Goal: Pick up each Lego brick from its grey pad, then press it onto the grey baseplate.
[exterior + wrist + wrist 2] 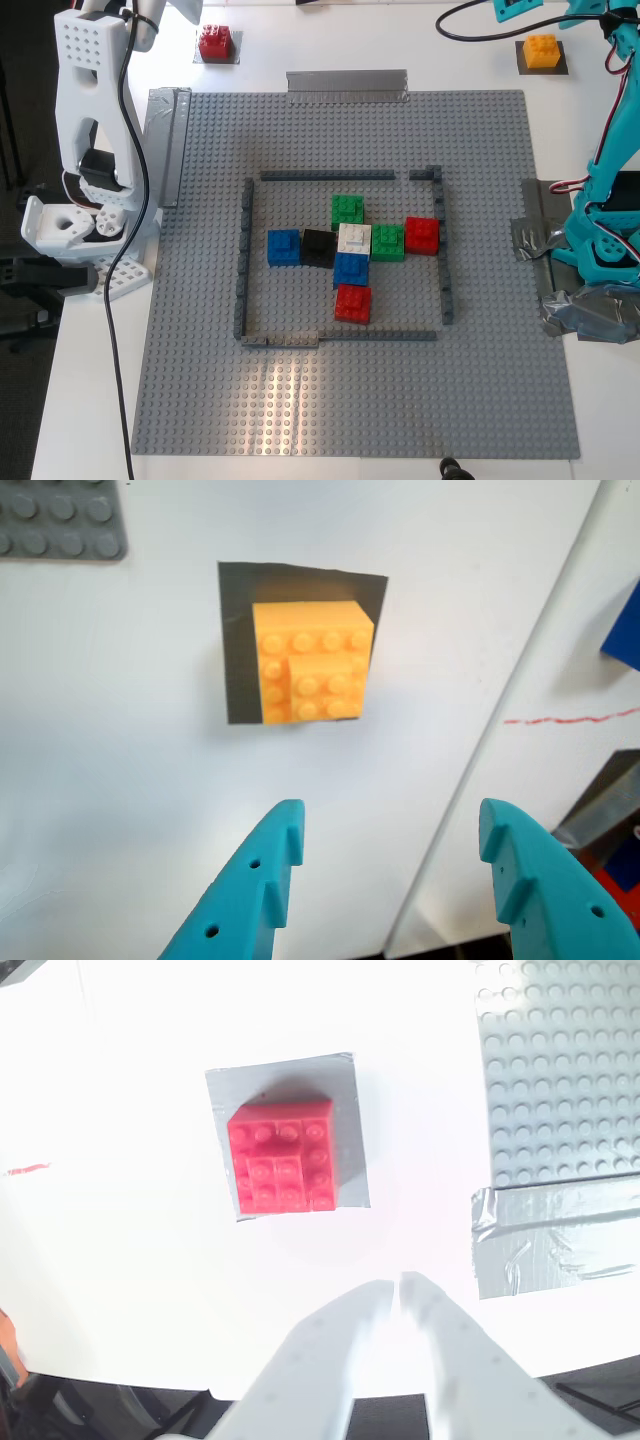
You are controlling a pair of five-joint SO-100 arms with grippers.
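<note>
- My first gripper (390,865): teal, fingers spread wide, nothing between them, hovering above the orange brick (311,661).
- Orange brick sits on the dark pad (236,650) on the white table (120,780); in the exterior view it's at the top right, off the baseplate (480,400).
- My second gripper (395,1295): white, fingertips pressed nearly together, empty, near the red brick (283,1155) but not touching.
- Red brick sits on the light grey pad (345,1130); exterior view's top left, beyond the baseplate's edge.
- Baseplate corner taped down with grey tape (550,1240).
- Inside the dark frame (243,250) on the baseplate: cluster of bricks (350,255), blue, black, white, green, red, touching each other.
</note>
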